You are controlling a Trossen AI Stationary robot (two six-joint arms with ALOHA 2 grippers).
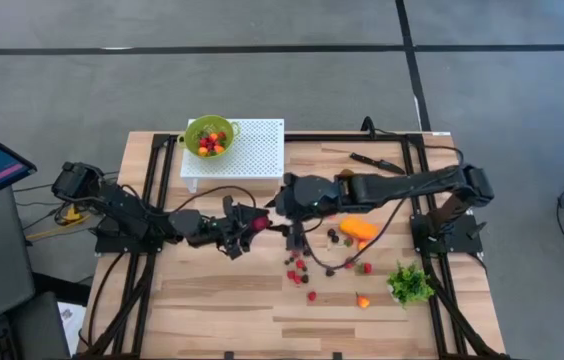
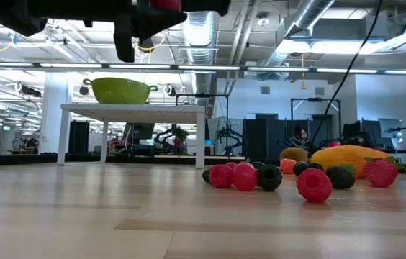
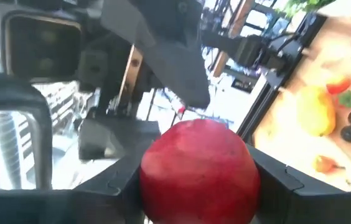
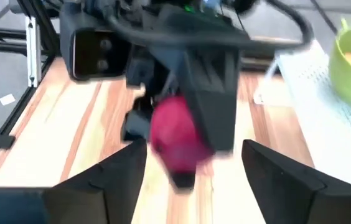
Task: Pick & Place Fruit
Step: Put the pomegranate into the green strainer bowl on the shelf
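Left gripper (image 3: 194, 186), round red fruit (image 3: 197, 168)

Grey carpeted floor (image 1: 262, 70) around the wooden table (image 1: 212, 300); ceiling ducts (image 2: 311, 21) and strip lights beyond.

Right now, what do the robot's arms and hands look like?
Both arms are dark, nearly black, built from chunky jointed sections with thin black cables looping alongside. The left arm and right arm each end in a hand with two flat, dark, blocky fingers: left hand, right hand. No markings are readable.
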